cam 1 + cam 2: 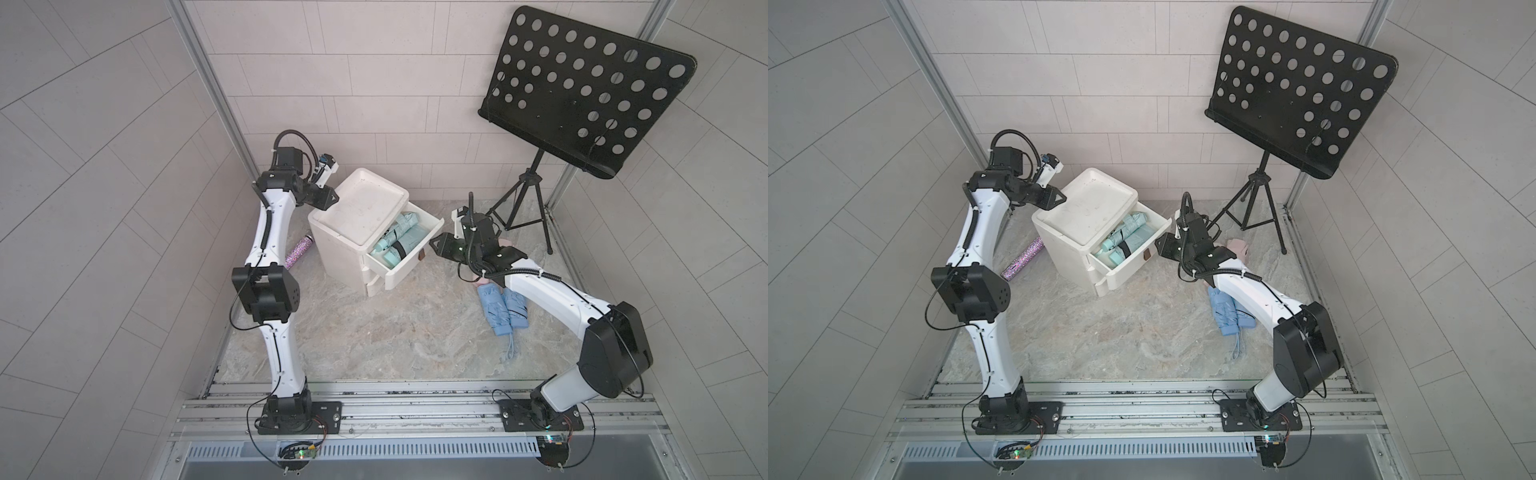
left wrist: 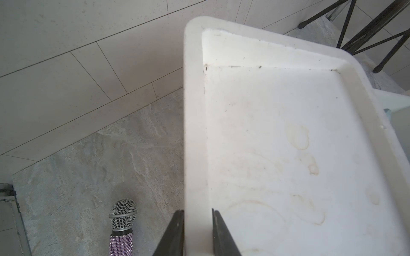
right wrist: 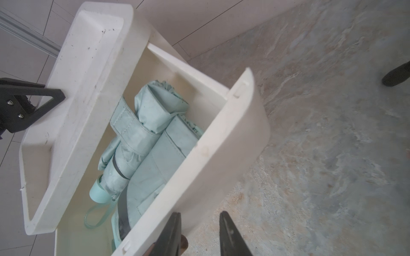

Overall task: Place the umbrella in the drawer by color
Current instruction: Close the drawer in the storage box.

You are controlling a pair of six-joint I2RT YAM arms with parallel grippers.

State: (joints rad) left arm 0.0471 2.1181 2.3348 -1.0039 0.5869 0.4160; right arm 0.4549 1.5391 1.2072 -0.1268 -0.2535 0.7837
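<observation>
— Two pincers? How far open?
— Two. Left gripper (image 2: 197, 211): jaws pressed together on the raised rim of the white cabinet (image 2: 195, 133). Right gripper (image 3: 199, 213): jaws partly apart, gripping nothing, just beside the pulled-out top drawer (image 3: 221, 144); contact with the drawer front impossible to tell.
— And the umbrellas?
— Two mint umbrellas (image 1: 395, 239) inside that drawer, centre of both top views, just left of the right gripper. Two blue umbrellas (image 1: 500, 309) side by side on the floor, right of centre, below that gripper, partly under its arm. Pink umbrella (image 1: 1237, 247) just above them, mostly hidden by the arm; number impossible to tell.
— Anything else?
— One glittery microphone (image 2: 122, 221), left of the cabinet; one black music stand (image 1: 582, 91), upper right.
</observation>
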